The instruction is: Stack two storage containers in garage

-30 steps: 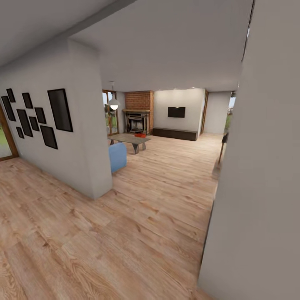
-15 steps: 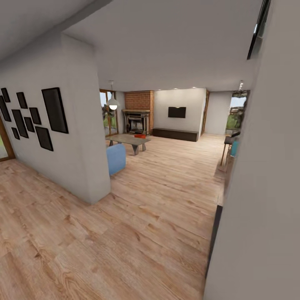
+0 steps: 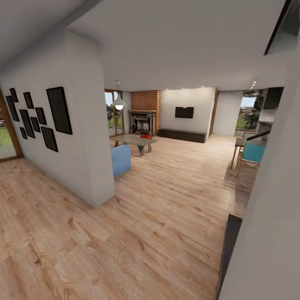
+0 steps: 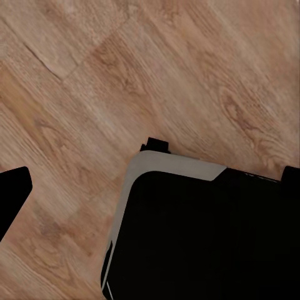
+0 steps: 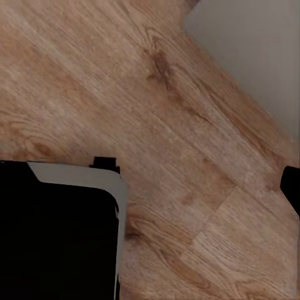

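Room: living room (image 3: 166, 166), seen from the head view across a light plank floor (image 3: 158, 233) that fills the lower half of the frame.
Containers: a small orange-red shape (image 3: 146, 136) sits on the far end of the coffee table (image 3: 134, 140), left of centre and far off; too small to tell whether it is one bin or two.
Coffee table: grey, low, in front of the fireplace (image 3: 143, 121), which has a brick chimney wall (image 3: 146, 100) above it.
Sofa: a blue corner (image 3: 121, 160) shows just past the edge of the white partition wall (image 3: 79, 125), left of centre.
Partition wall: carries a cluster of dark picture frames (image 3: 39, 116) at the left of the frame.
Back wall: dark TV (image 3: 184, 112) above a long low dark cabinet (image 3: 182, 135), upper centre.
Lamp: a pendant lamp (image 3: 119, 104) hangs lit near the glass doors (image 3: 111, 118).
Right side: a near white wall (image 3: 271, 233) covers the right edge; beyond it a teal chair (image 3: 252, 153) beside a table edge.
Left wrist view: plank floor with the robot's dark base (image 4: 206, 231) over the lower right; a dark tip (image 4: 12, 194) shows at the left edge.
Right wrist view: plank floor, the dark base (image 5: 56, 231) at lower left, a white wall foot (image 5: 250, 56) at upper right.
Left gripper: whether the fingers are apart or together, cannot tell.
Right gripper: likewise cannot tell.
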Available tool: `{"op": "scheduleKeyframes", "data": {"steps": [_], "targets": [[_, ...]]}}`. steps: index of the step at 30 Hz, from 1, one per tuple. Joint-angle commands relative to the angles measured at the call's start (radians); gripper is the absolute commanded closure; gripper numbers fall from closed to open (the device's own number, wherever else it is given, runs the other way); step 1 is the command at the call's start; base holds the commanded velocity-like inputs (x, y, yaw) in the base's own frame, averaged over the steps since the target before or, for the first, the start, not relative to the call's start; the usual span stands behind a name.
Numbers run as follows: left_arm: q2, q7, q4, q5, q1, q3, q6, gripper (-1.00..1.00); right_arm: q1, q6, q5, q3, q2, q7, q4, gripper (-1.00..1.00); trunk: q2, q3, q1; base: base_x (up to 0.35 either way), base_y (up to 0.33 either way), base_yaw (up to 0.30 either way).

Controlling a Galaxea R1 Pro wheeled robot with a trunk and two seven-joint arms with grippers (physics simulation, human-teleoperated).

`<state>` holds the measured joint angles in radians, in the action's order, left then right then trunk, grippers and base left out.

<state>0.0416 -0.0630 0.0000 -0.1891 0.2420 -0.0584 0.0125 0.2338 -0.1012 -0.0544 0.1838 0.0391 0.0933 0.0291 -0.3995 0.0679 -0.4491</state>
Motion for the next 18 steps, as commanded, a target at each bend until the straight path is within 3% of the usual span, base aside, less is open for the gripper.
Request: {"op": "scheduleKeyframes", "data": {"steps": [1,10,18], "targets": [[0.0,-0.001,0.0,-0.003,0.0,-0.005,0.001,-1.0,0.001,-0.006,-0.005,0.008,0.0,0.002,0.003,-1.0,-0.001,0.0,-0.001,0.323,0.0,0.262],[0.0,-0.001,0.0,-0.003,0.0,-0.005,0.001,-1.0,0.001,-0.006,-0.004,0.008,-0.001,0.001,0.003,-1.0,-0.001,0.0,-0.001,0.323,0.0,0.263],[0.0,-0.001,0.0,-0.003,0.0,-0.005,0.001,-1.0,0.001,-0.006,-0.004,0.008,-0.001,0.0,0.003,-1.0,-0.001,0.0,-0.001,0.323,0.0,0.054]]}}
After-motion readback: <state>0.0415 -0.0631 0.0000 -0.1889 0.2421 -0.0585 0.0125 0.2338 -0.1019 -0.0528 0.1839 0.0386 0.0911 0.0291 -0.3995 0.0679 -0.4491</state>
